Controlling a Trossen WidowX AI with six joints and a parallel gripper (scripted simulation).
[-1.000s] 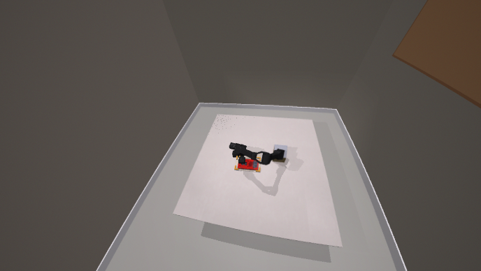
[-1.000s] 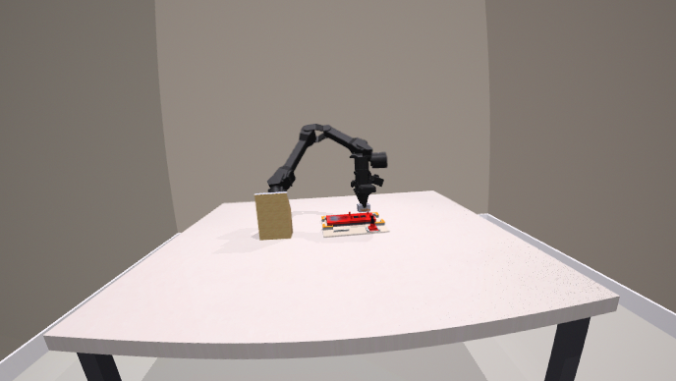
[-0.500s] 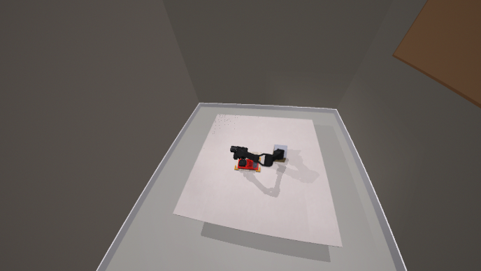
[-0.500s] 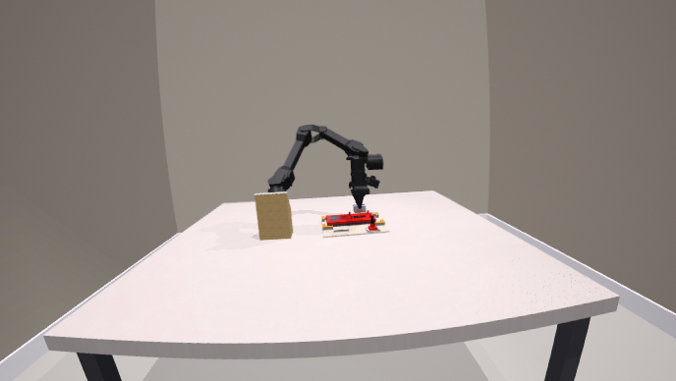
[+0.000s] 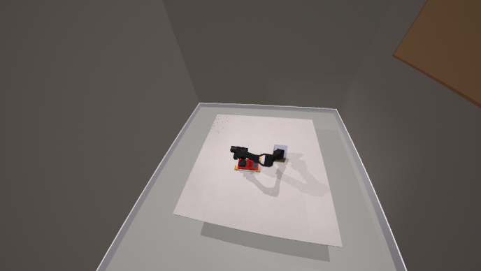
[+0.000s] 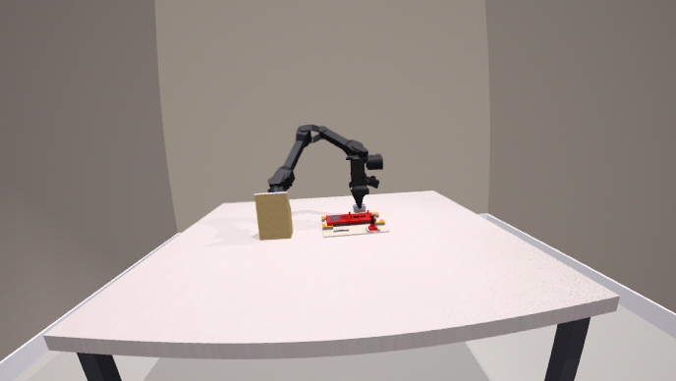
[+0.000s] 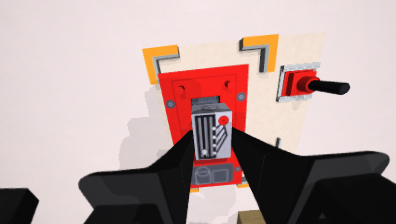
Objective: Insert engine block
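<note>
My gripper point(image 6: 360, 204) point(image 7: 211, 132) points down and is shut on the engine block point(image 6: 359, 209) point(image 7: 218, 152), a small grey block with dark slots and a red dot on top. The red car body point(image 5: 249, 167) point(image 6: 344, 220) point(image 7: 181, 120) lies flat on its board under it. The block is above the body in the wrist view, over the opening point(image 7: 206, 101), of which only the far edge shows. The block looks upright and raised over the body; the exact gap cannot be told. The rib and the block's lower part are hidden.
The cream board point(image 6: 355, 232) point(image 7: 296, 122) has orange corner brackets point(image 7: 272, 47) around the body. A red piece with a black lever point(image 6: 372, 228) point(image 7: 330, 87) stands on the board to the body's right in the wrist view. A tall wooden block point(image 6: 275, 217) stands near the arm's base.
</note>
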